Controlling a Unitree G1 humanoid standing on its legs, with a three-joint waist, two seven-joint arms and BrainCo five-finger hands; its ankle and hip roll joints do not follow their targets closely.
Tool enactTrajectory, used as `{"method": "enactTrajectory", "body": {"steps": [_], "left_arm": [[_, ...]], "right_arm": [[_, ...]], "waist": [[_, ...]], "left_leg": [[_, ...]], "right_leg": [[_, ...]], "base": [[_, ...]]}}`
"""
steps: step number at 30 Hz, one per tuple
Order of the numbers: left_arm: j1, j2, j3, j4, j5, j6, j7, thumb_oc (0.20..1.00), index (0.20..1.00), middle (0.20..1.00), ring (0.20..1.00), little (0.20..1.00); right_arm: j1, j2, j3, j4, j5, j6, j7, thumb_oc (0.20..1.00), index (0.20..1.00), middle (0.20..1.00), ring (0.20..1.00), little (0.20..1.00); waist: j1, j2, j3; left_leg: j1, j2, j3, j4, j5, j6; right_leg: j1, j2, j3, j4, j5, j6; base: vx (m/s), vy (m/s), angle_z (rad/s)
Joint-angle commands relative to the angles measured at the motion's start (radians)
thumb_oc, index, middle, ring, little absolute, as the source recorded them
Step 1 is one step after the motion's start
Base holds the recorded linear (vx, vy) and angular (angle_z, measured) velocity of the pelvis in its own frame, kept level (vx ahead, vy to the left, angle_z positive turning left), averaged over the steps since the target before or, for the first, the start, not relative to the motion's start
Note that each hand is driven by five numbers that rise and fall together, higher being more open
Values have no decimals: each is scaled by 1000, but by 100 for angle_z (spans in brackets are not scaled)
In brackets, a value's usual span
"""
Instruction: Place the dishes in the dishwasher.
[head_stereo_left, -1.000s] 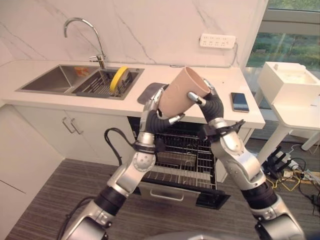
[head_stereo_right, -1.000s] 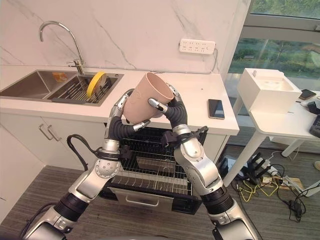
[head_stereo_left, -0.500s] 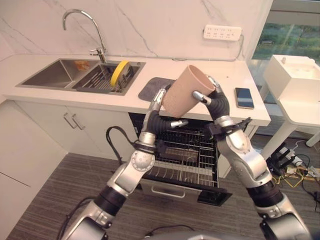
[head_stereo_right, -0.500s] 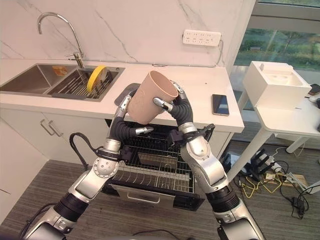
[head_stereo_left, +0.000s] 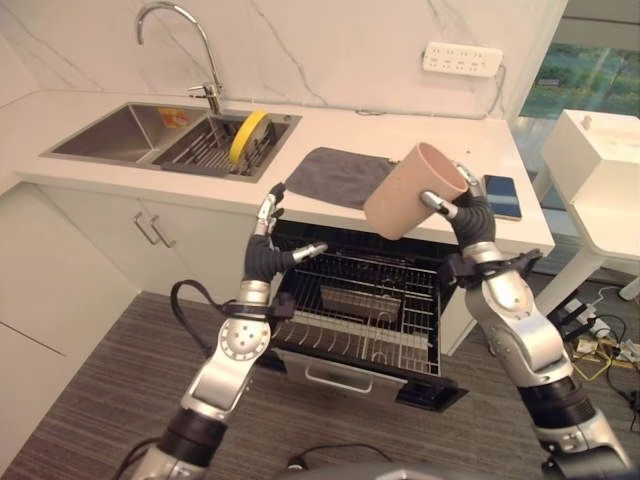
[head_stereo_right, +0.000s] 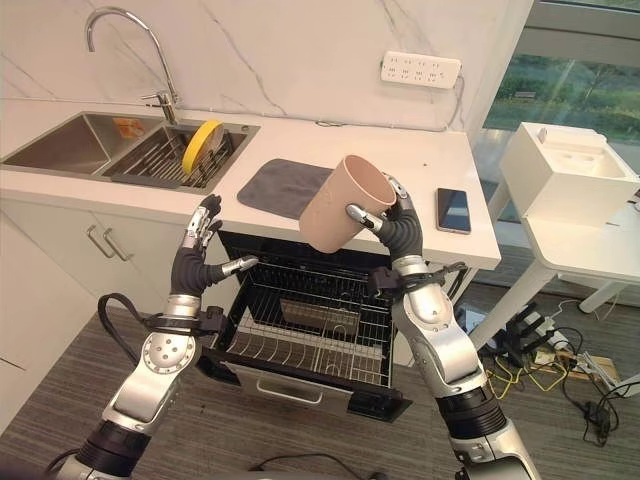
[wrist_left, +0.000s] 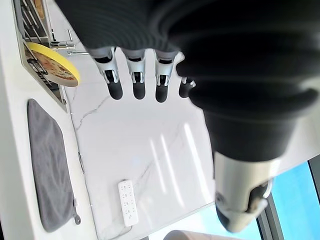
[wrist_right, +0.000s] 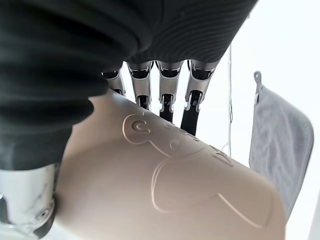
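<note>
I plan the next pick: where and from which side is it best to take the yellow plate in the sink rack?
Probably the yellow plate's upper rim, from above. It stands on edge in the sink rack, so thumb and fingers could pinch its two faces; its lower part sits between the wires.

Dishwasher (head_stereo_right: 300, 340) interior behind rack hidden; phone (head_stereo_right: 453, 210) screen too small to tell

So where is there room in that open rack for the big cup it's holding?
The right hand holds the cup above the pulled-out rack. The right side of the rack looks bare; its front row carries tines and a dark insert sits mid-rack. The left hand hovers open at the left edge.
</note>
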Motion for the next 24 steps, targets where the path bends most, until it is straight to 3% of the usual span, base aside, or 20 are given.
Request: {"method": "enactTrajectory", "body": {"steps": [1, 4, 5, 8, 14, 16, 19, 20, 24], "left_arm": [[-56, 18, 25, -54, -161, 7, -28, 1000, 1000, 1000, 1000, 1000], [-23, -7, 57, -53, -335, 67, -94, 1000, 1000, 1000, 1000, 1000], [-6, -13, 70, -60, -363, 84, -74, 1000, 1000, 1000, 1000, 1000], [20, -19, 95, -74, -437, 132, -149, 1000, 1000, 1000, 1000, 1000], [57, 4, 139, -86, -506, 135, -242, 1000, 1000, 1000, 1000, 1000], [68, -2, 151, -83, -575, 165, -256, 1000, 1000, 1000, 1000, 1000], [79, 2, 160, -90, -580, 163, -301, 1000, 1000, 1000, 1000, 1000], [91, 10, 183, -99, -558, 142, -239, 1000, 1000, 1000, 1000, 1000], [95, 38, 237, -110, -455, 120, -258, 1000, 1000, 1000, 1000, 1000]], "right_arm": [[-55, -24, -67, -82, -31, -105, -2, 200, 200, 200, 200, 200], [-24, -34, -90, -91, -49, -111, 12, 200, 200, 200, 200, 200], [-8, -43, -102, -97, -53, -114, 18, 200, 200, 200, 200, 200], [30, -62, -130, -111, -52, -116, 43, 200, 200, 200, 200, 200], [101, -103, -163, -112, -42, -116, 109, 200, 200, 200, 200, 200], [119, -106, -167, -106, -48, -114, 132, 200, 200, 200, 200, 200], [145, -112, -178, -102, -54, -107, 149, 200, 200, 200, 200, 200], [167, -121, -196, -103, -55, -109, 165, 200, 200, 200, 200, 200], [194, -139, -226, -110, -71, -101, 184, 200, 200, 200, 200, 200]], "waist": [[16, 11, -1], [15, 13, -1], [14, 15, 0], [11, 17, 0], [2, 20, 1], [-2, 19, 5], [-8, 18, 6], [-13, 19, 8], [-15, 16, 6]], "left_leg": [[36, 52, -39, 8, -91, -26], [35, 50, -43, 8, -92, -24], [36, 50, -42, 8, -91, -23], [35, 52, -41, 8, -90, -22], [33, 54, -33, 8, -87, -24], [35, 55, -28, 8, -85, -25], [34, 55, -24, 8, -84, -26], [34, 55, -21, 8, -84, -26], [35, 53, -26, 8, -86, -26]], "right_leg": [[55, -30, -39, 19, -96, 18], [54, -29, -39, 20, -96, 18], [53, -30, -39, 20, -96, 18], [52, -30, -38, 20, -95, 18], [47, -28, -32, 19, -95, 20], [46, -28, -31, 20, -94, 20], [44, -27, -29, 19, -94, 21], [43, -27, -27, 20, -94, 22], [41, -25, -25, 21, -97, 23]], "base": [[0, 0, 0], [0, 0, 0], [0, 0, 0], [-9, 6, 5], [-3, 5, 2], [0, 0, 0], [0, 0, 0], [10, 0, -4], [27, -25, -5]]}}
